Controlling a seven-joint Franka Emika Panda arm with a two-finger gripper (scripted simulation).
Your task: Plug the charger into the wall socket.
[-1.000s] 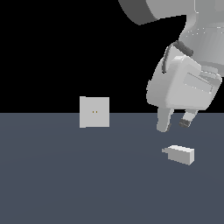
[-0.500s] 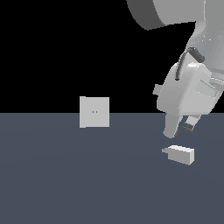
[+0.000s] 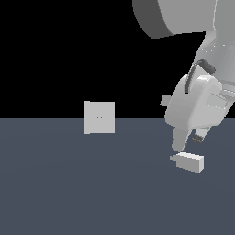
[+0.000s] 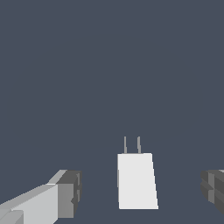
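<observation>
The charger [image 3: 189, 162] is a small light-grey block lying on the dark floor at the exterior view's right, its narrow stub pointing toward that view's left. In the wrist view the charger [image 4: 136, 180] shows two thin prongs at its far end. My gripper [image 3: 187, 141] hangs just above it, open and empty. In the wrist view the gripper [image 4: 142, 194] has one finger [image 4: 65, 194] on each side of the charger, with a gap on both sides. The wall socket [image 3: 99, 117] is an upright pale square plate with two tiny orange holes, standing far off toward the exterior view's left.
The dark grey-blue floor [image 3: 92, 183] stretches flat around both things. The arm's large pale body [image 3: 197, 105] fills the exterior view's upper right. The background is black.
The gripper has moved down and toward the exterior view's right, coming to sit just above the charger. The charger and the socket have not moved.
</observation>
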